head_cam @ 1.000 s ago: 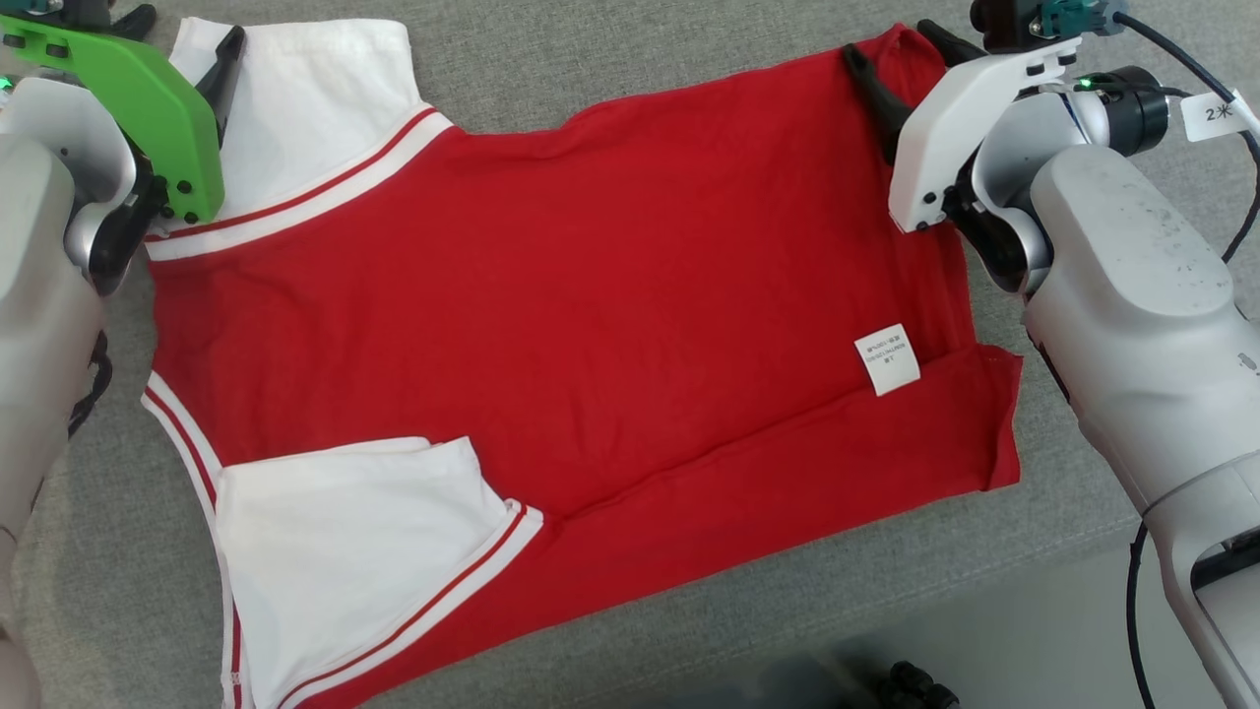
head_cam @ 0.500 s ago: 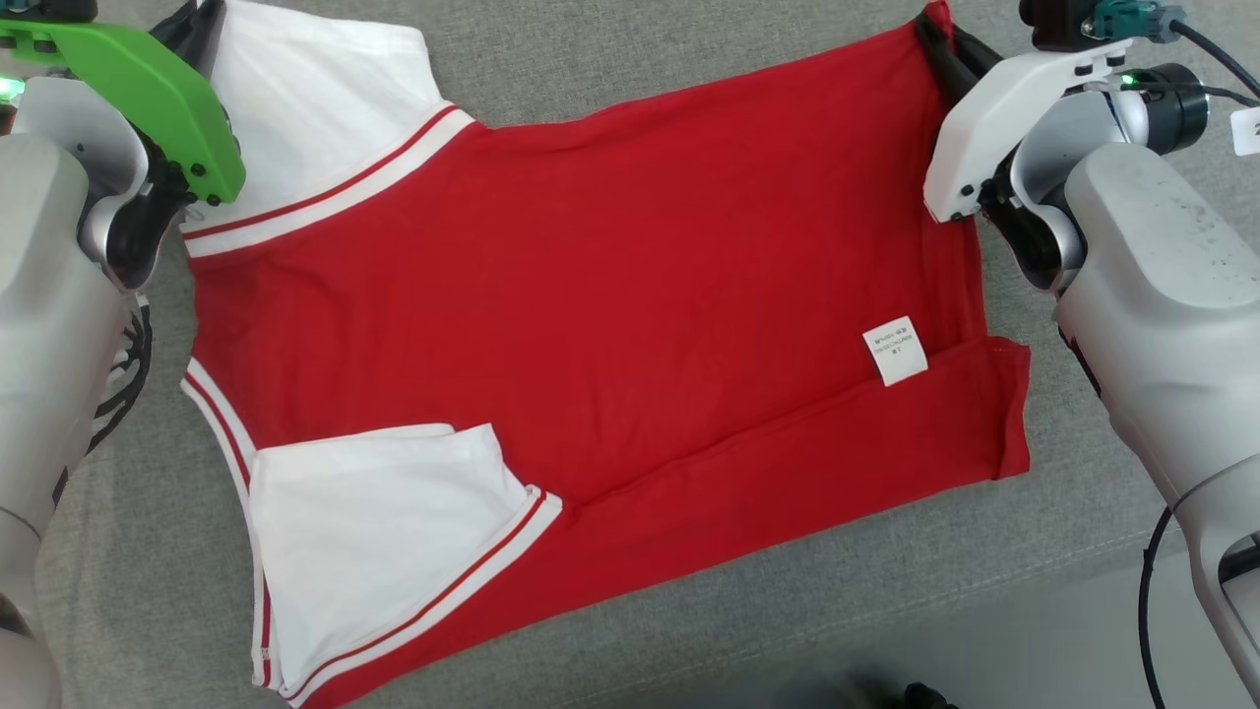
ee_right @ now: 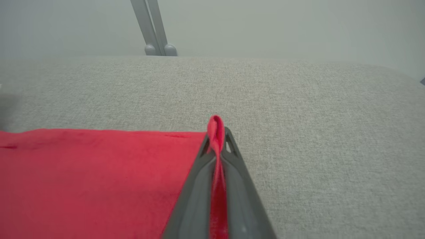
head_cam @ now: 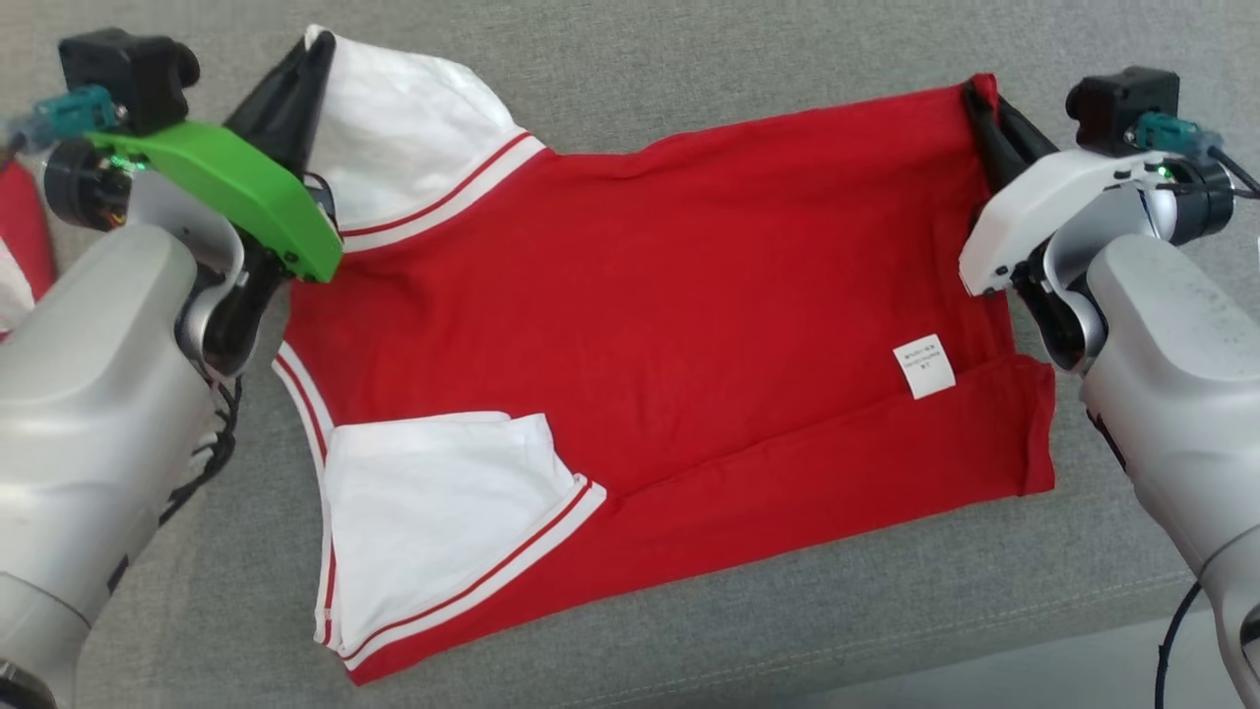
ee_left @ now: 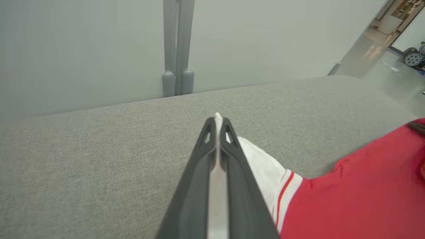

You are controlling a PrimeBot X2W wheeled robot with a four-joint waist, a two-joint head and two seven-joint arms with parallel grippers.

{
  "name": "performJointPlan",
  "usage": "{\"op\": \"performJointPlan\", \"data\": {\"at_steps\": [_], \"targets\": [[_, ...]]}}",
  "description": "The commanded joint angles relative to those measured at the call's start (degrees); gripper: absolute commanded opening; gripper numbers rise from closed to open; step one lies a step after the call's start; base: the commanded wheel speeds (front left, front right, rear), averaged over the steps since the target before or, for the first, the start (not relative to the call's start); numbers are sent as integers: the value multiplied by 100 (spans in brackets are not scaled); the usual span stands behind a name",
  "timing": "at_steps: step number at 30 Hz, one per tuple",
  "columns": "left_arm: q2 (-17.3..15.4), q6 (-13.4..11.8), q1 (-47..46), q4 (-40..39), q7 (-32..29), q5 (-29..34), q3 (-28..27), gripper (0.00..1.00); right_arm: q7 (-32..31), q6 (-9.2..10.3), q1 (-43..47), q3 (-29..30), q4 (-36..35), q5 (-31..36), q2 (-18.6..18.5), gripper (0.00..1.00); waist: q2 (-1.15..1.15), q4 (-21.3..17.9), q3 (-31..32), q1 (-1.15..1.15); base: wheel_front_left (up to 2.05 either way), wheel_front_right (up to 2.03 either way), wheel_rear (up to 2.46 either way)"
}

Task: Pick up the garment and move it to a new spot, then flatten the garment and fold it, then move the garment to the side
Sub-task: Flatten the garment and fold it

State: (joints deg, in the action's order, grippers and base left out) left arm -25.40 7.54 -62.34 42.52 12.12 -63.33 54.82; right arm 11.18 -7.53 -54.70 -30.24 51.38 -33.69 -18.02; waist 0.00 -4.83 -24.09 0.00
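Garment [head_cam: 669, 325], a red shirt with white sleeves, spread almost flat on a grey cushion [head_cam: 689, 79], sleeves to the left, hem to the right, the near long edge already turned over onto the body. Left gripper [head_cam: 310, 59] shut tight on the far-left corner, a sliver of white sleeve cloth pinched between its fingers; right gripper [head_cam: 976, 96] likewise closed on the far-right hem corner, a red fold poking up past its tips. Folding step apparently in hand, flattening seemingly done and the move to the side not yet begun. Next move, by the look of it: both far corners lifted together and carried toward the near edge, laid over the turned strip, arms kept level and evenly spaced to hold the cloth taut and spare the sleeves from bunching; neither grip to be loosened before touchdown. By count: one garment, two grippers, two white sleeves, the far-left sleeve [head_cam: 413, 118] and the near-left sleeve [head_cam: 433, 512], and one white care label [head_cam: 923, 366] on the body near the right hem. At the far left edge of the head view, a scrap of red and white cloth [head_cam: 22, 236], too little visible for naming.
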Motion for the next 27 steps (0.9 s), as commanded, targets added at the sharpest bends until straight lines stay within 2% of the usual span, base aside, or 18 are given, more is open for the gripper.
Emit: {"op": "performJointPlan", "data": {"at_steps": [1,6,13,17,27], "targets": [[-69,-11,213,-142,98,-1,18,0,100,10,131,-6,10,-33,-67,0,0,189,154,0,0,0,0],[-123,-59,770,-711,274,103,-95,0,302,10,444,74,45,-53,-203,0,0,325,272,0,0,0,0],[-151,-467,1882,-1695,303,463,-740,0,408,10,998,363,-129,-143,-227,0,0,447,501,0,0,0,0],[-135,-653,2619,-2245,304,720,-1160,0,403,9,1397,656,-536,-13,-270,0,0,464,605,0,0,0,0],[202,-960,4318,-3182,300,1202,-1847,0,405,9,2613,1426,-1528,319,-198,0,0,518,896,0,0,0,0]]}}
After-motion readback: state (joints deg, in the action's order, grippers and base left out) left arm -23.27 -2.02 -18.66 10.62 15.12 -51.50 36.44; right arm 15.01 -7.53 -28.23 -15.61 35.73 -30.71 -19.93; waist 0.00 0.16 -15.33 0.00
